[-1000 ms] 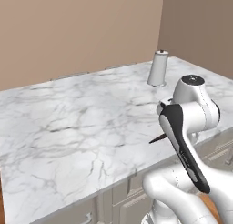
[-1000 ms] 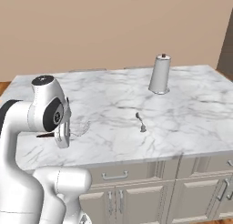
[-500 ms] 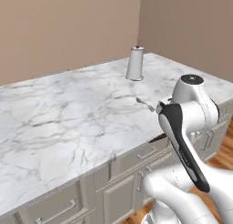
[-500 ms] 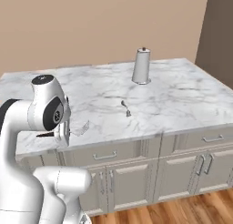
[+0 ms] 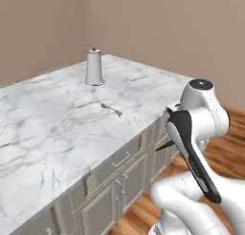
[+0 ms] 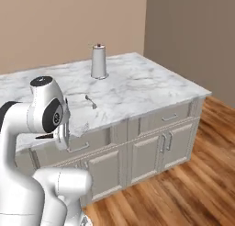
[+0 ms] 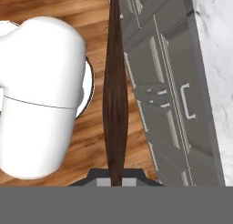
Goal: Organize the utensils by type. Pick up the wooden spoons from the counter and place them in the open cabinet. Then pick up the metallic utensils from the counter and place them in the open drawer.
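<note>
The slim dark-handled utensil (image 7: pixel 114 95) is clamped in the gripper (image 7: pixel 115 175), its dark brown handle running along the hand view over the wood floor (image 7: pixel 54 4) and beside the grey cabinet fronts (image 7: pixel 170 104). The small silver spoon (image 5: pixel 111 109) lies on the white marble counter (image 5: pixel 52 119), nearer than a grey cylindrical canister (image 5: pixel 94 67) with a dark knob on top. No writing is legible on any item.

Landmark: canister (image 5: pixel 94 67) (grey, upright), far on the counter (image 5: pixel 43 119).
Obstacle near it: silver spoon (image 5: pixel 111 108), apart.
Free room: bare marble between spoon and front edge.
</note>
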Controlling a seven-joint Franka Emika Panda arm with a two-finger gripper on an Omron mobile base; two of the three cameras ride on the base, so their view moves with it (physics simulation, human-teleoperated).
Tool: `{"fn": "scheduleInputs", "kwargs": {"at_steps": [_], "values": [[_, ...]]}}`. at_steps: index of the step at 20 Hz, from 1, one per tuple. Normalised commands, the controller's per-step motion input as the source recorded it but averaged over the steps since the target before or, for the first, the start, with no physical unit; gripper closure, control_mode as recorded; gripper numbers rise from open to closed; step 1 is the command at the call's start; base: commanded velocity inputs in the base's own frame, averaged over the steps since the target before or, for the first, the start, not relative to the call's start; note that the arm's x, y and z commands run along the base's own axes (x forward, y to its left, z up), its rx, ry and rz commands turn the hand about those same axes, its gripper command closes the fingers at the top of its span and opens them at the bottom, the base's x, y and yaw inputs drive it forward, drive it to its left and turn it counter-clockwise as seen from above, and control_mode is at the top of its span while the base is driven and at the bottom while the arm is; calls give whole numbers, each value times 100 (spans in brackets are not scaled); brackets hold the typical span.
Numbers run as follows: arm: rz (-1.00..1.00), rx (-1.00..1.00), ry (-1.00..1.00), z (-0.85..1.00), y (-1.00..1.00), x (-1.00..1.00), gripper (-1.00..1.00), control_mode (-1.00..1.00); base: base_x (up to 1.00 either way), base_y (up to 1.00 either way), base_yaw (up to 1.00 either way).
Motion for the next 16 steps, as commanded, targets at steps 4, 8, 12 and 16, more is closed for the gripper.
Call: {"fn": "scheduleInputs", "kwargs": {"at_steps": [4, 8, 12, 16], "values": [[0, 0, 0, 0, 0, 0, 100, 100, -16, -41, -64], [0, 0, 0, 0, 0, 0, 100, 100, -15, -45, -67], [0, 0, 0, 0, 0, 0, 100, 100, -10, -46, -66], [0, 0, 0, 0, 0, 0, 100, 100, -1, -42, -64]]}}
